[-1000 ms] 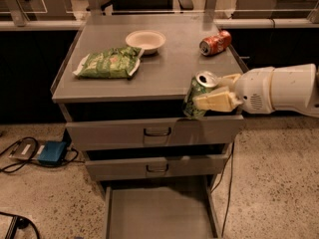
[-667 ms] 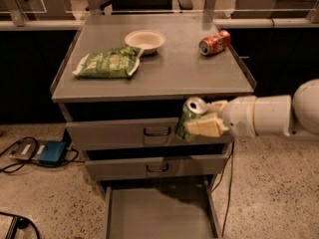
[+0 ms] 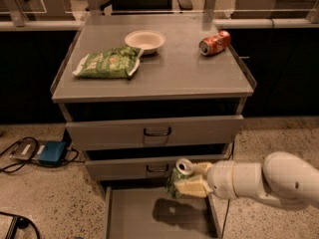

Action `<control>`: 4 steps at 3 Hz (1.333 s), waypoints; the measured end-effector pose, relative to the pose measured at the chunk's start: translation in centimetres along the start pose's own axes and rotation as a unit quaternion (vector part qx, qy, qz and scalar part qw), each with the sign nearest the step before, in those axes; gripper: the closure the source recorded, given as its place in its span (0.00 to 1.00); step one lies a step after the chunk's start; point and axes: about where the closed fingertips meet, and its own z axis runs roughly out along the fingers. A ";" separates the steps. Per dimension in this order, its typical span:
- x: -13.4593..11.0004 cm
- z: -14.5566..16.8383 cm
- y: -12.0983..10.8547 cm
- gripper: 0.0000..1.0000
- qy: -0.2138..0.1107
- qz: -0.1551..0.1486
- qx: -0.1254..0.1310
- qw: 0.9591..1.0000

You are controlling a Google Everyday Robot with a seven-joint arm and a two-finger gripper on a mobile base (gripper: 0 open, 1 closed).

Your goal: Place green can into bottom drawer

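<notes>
Dropped since the two earlier looks: gripper [image 3: 180,181] and green can [image 3: 172,184] have gone from level with the top drawer [image 3: 114,133] down to the face of the middle drawer [image 3: 114,169]. They have also moved slightly inward toward the cabinet's centre. Nothing else has shifted.

Fingers [image 3: 191,188]: clenched on the green can, one pale finger high near the rim and one lower across the side wall. Hold appears the same as before the descent.

Can position: held in the air in front of the middle drawer, just right of its handle. It sits above the rear right part of the open bottom drawer [image 3: 127,215]. A dark shadow lies on the drawer floor below it. Gap between can and shadow suggests no contact yet.

Can orientation: long axis near upright but tilted. Silver top [image 3: 183,166] points up and leans toward the arm side (picture right). Base points down and slightly left, toward the drawer floor.

Arm: white, reaching in low from picture right, over the drawer's right wall.

Reading: carry is nearly finished. What remains is a short lowering and release. Judgement: with this tilt the can may tip and roll on the flat floor, though the drawer walls should contain it.

Table [image 3: 174,81]: chip bag [image 3: 107,62], bowl [image 3: 144,40] and red can [image 3: 214,42] on its side.
</notes>
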 end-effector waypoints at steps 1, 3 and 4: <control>4.3 2.0 -0.1 1.00 -0.006 0.007 0.011 1.000; 7.3 4.8 -3.2 1.00 -0.029 -0.009 0.086 0.996; 7.3 4.8 -3.2 1.00 -0.029 -0.009 0.086 0.996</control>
